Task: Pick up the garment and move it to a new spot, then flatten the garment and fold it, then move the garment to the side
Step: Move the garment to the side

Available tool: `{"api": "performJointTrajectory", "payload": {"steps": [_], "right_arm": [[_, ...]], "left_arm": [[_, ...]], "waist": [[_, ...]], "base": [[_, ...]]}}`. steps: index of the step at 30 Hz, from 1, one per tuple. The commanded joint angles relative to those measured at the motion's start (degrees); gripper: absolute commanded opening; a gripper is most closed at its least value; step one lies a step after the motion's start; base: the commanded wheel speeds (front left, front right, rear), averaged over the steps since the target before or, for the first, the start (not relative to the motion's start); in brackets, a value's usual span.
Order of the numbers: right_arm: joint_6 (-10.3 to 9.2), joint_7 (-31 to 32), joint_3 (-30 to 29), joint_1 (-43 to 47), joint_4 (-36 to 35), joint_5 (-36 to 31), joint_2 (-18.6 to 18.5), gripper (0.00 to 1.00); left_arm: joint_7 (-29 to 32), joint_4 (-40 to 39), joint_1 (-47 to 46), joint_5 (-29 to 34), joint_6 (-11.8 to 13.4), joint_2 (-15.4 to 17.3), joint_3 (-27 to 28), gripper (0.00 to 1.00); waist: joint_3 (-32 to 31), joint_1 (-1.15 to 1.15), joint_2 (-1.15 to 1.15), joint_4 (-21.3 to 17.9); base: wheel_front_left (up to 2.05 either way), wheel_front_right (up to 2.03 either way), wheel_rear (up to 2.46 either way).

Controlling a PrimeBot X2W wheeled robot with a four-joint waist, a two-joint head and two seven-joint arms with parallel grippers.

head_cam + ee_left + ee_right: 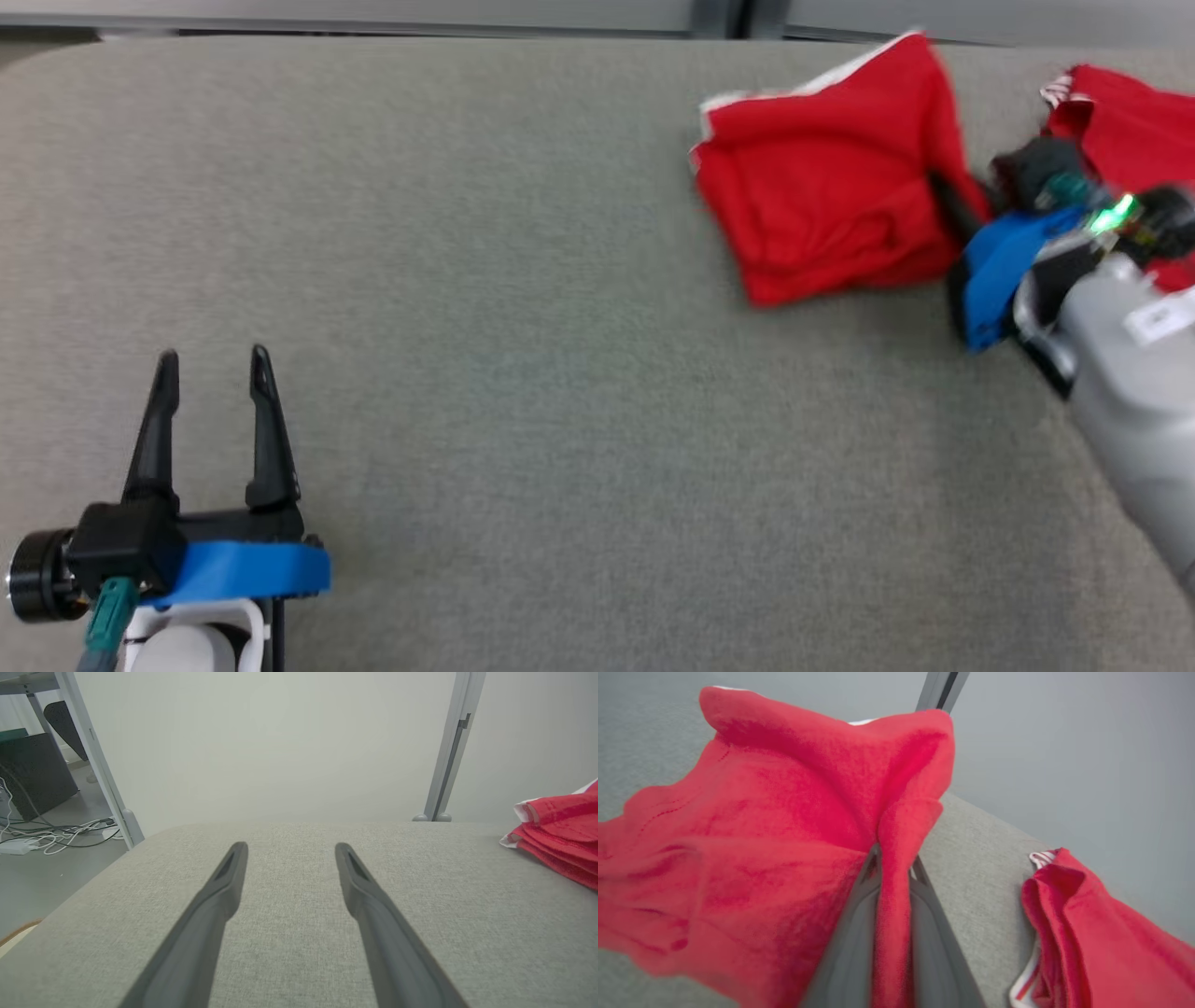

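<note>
A folded red garment (826, 182) with a white edge lies at the far right of the grey padded table (523, 373). My right gripper (948, 201) is shut on its right edge. In the right wrist view a ridge of the red garment (892, 858) is pinched between the two dark fingers (852, 933), and the cloth bunches up around them. My left gripper (215, 369) moves above the table at the lower left, open, with nothing between its fingers. The left wrist view looks past the left gripper (287, 851) over bare table, with the garment (558, 833) at the right edge.
A second red cloth (1125, 131) with a striped white trim lies at the far right corner, just behind my right wrist, and appears again as the red cloth (1083, 938) in the right wrist view. Beyond the table's far edge stand grey frame posts (448, 751) and floor cables (51, 835).
</note>
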Motion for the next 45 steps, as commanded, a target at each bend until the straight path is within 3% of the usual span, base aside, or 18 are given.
{"api": "performJointTrajectory", "payload": {"steps": [1,15,22,29,30,31,33,34,35,45], "right_arm": [[-0.07,0.2,0.6,-1.8,-0.6,0.7,-2.1,0.00],[-0.06,4.9,4.8,-10.0,-9.9,11.0,-22.2,0.00],[-0.05,7.6,4.8,-9.5,-12.5,13.6,-26.2,0.00],[-0.05,8.4,3.5,-12.1,-10.4,13.1,-23.9,0.00],[-0.05,7.9,3.2,-12.9,-9.4,12.3,-23.4,0.03],[-0.05,7.6,3.0,-13.7,-8.4,11.2,-22.8,0.35],[-0.05,7.6,2.7,-14.8,-5.8,9.7,-21.2,0.51],[-0.05,7.3,2.1,-15.5,-4.6,9.2,-20.6,0.66],[-0.05,7.1,1.5,-16.2,-3.3,8.5,-20.2,1.00],[-0.05,-3.2,-2.5,-15.8,2.6,3.8,-17.2,1.00]], "left_arm": [[-0.1,-0.5,-1.1,0.5,0.2,0.4,0.0,1.00],[2.0,-10.9,-5.6,2.2,0.1,5.3,1.1,1.00],[4.2,-16.4,-6.9,2.8,0.2,7.3,1.4,1.00],[5.3,-18.4,-7.4,2.5,0.2,8.5,1.8,1.00],[5.3,-18.4,-7.5,2.4,0.1,8.6,1.7,1.00],[5.3,-18.3,-7.7,2.4,0.0,8.5,1.5,1.00],[4.9,-17.9,-8.2,2.3,0.0,8.3,1.0,1.00],[4.6,-17.7,-8.4,2.2,0.0,8.2,0.8,1.00],[4.4,-17.4,-8.5,2.1,0.1,8.0,0.8,1.00],[1.6,-12.4,-5.6,0.5,1.3,6.2,1.0,1.00]], "waist": [[1.1,-0.01,-0.01,-0.7],[14.0,-0.01,-0.01,-11.7],[17.2,-0.01,-0.01,-14.6],[18.8,-0.01,-0.01,-15.8],[19.0,-0.01,-0.01,-15.7],[19.1,-0.01,-0.01,-15.5],[19.2,-0.01,-0.01,-15.0],[19.1,-0.01,-0.01,-14.7],[18.9,-0.01,-0.01,-14.4],[12.0,-0.01,-0.01,-11.8]], "base": [[0.00,0.00,0.00],[0.00,0.00,0.00],[0.00,0.00,0.00],[0.00,0.00,0.00],[0.00,0.00,0.00],[0.00,0.00,0.00],[0.00,0.00,0.00],[0.00,0.00,0.00],[0.00,0.00,0.00],[0.00,0.00,0.00]]}}
